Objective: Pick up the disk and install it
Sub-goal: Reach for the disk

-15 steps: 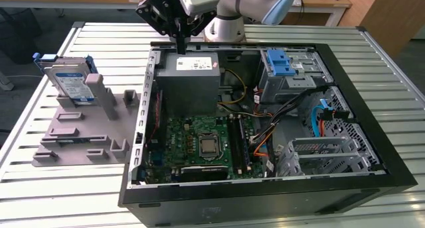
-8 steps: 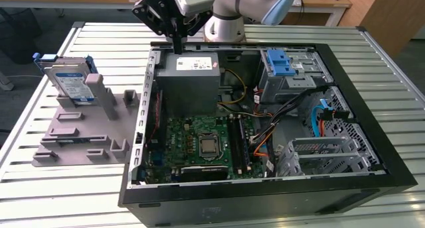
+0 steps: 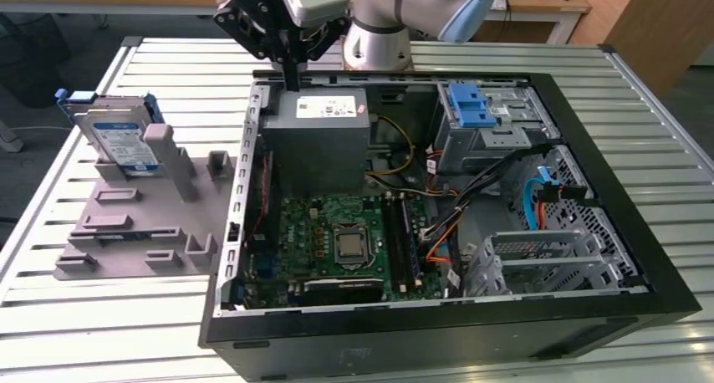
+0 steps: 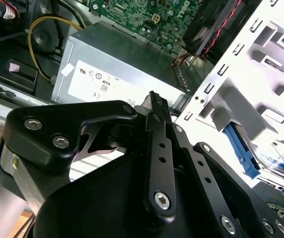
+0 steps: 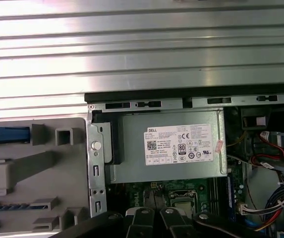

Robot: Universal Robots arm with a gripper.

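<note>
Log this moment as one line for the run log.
Gripper: by power supply, jaws shut, empty | Disk: upright in grey holder, exterior view's left | Install: not done

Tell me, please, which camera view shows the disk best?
The exterior view: the disk stands upright in the grey holder, label visible. Both wrist views catch a blue edge of it.
</note>
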